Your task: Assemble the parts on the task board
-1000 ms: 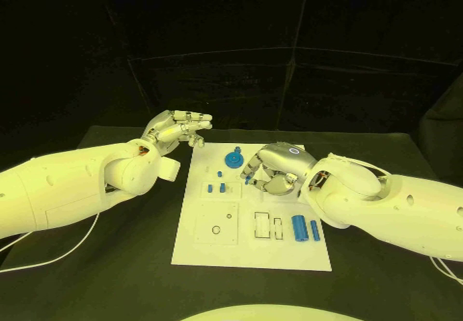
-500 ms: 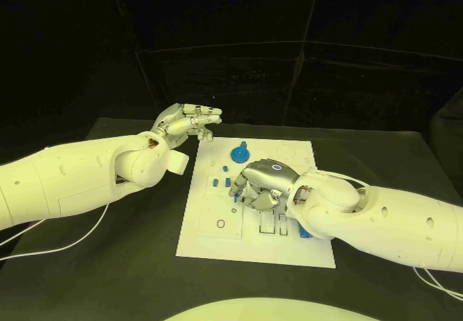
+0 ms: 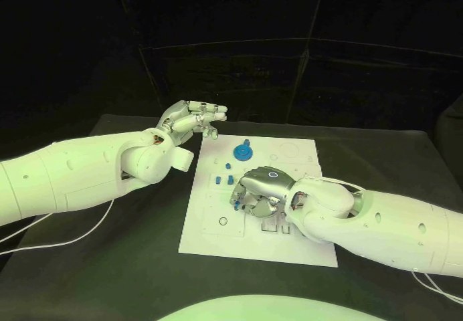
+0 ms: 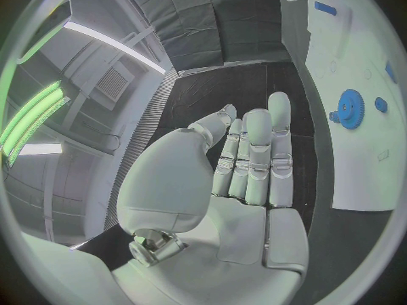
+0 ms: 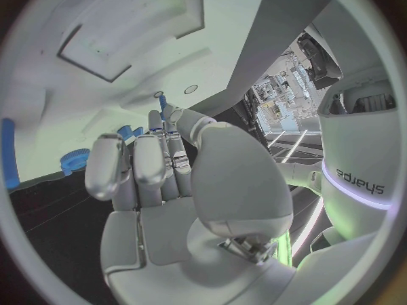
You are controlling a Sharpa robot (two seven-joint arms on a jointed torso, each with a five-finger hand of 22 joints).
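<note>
The white task board (image 3: pixel 253 249) lies in the middle of the black table. My right hand (image 3: pixel 260 194) hovers low over the board's middle and pinches a small blue peg (image 5: pixel 161 102) between thumb and a fingertip. A blue gear (image 3: pixel 243 153) stands at the board's far end, and it is also in the right wrist view (image 5: pixel 74 161) and the left wrist view (image 4: pixel 349 106). Small blue pegs (image 3: pixel 224 179) stand in the board between the gear and my right hand. My left hand (image 3: pixel 192 118) is raised off the board's far left corner, fingers stretched out, holding nothing.
On the board's near left is a square recessed plate (image 3: pixel 218 218) with small holes. Narrow slots (image 3: pixel 274 228) lie just under my right hand. A blue cylinder (image 5: pixel 9 152) lies on the board. My right forearm (image 3: pixel 386 224) covers the board's right side.
My right hand has moved with the peg from near the gear toward the board's near middle. The left hand has hardly moved. The camera has shifted slightly.
</note>
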